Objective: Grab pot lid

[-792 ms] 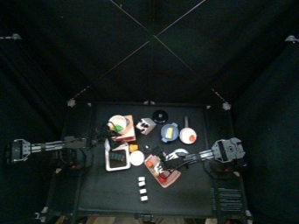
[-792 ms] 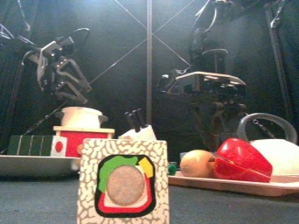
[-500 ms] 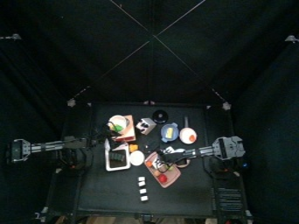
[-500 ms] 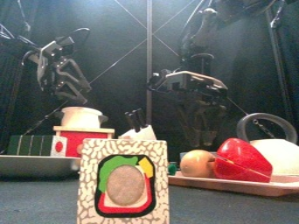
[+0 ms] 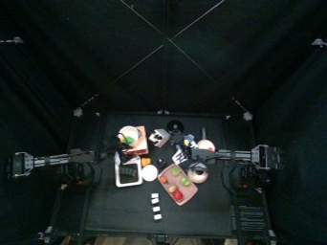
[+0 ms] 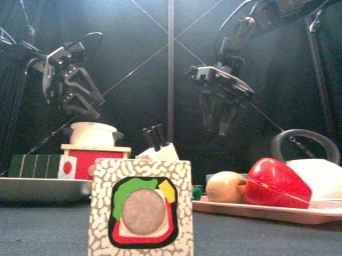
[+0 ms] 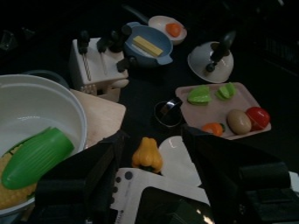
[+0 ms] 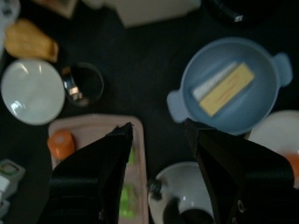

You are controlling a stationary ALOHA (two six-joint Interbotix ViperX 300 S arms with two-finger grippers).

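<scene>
My right claw hangs above the worktop, jaws spread wide with nothing between them. A small metal cup stands on the worktop, between a white plate and a blue pan, near the pink board. My left claw rests at the worktop's left side, also wide.

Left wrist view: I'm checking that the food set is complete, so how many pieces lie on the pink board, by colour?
On the pink board:
green pieces: 2
tan piece: 1
red piece: 1
orange piece: 1
Total: 5
</scene>
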